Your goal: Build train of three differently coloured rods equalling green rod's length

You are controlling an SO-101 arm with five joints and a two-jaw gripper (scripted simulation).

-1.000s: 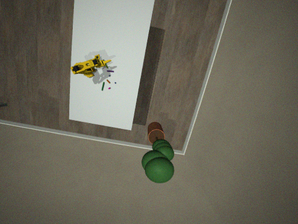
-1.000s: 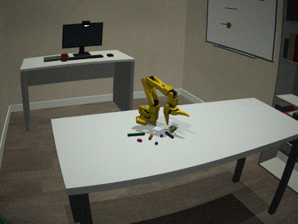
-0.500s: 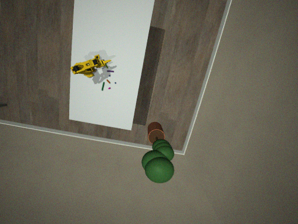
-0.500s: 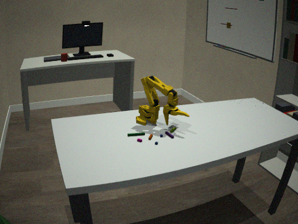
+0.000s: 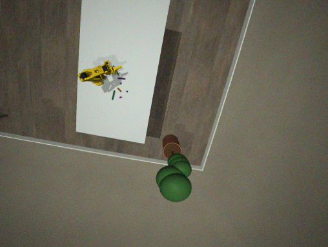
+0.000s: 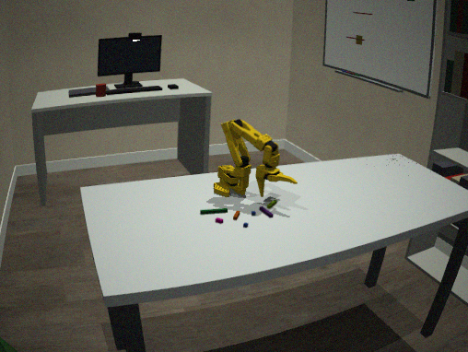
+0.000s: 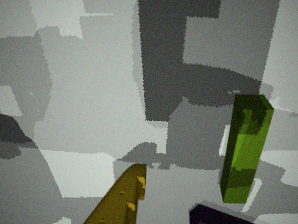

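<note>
My gripper (image 6: 272, 181) hangs with its jaws spread wide and nothing between them, just above the lime rod (image 7: 246, 148), which lies flat on the table (image 6: 138, 258) right in front of my base. Taking the green rod (image 6: 214, 211) as landmark: the magenta rod (image 6: 219, 220) and orange rod (image 6: 236, 215) sit just beside its right end, two small blue rods (image 6: 245, 225) a little further right, and the purple rod (image 6: 265, 211) beyond those, next to the lime one. Nothing is joined end to end yet, so I judge the train unstarted; lime, magenta and blue would match green, and all three remain to be lined up clear of the others.
</note>
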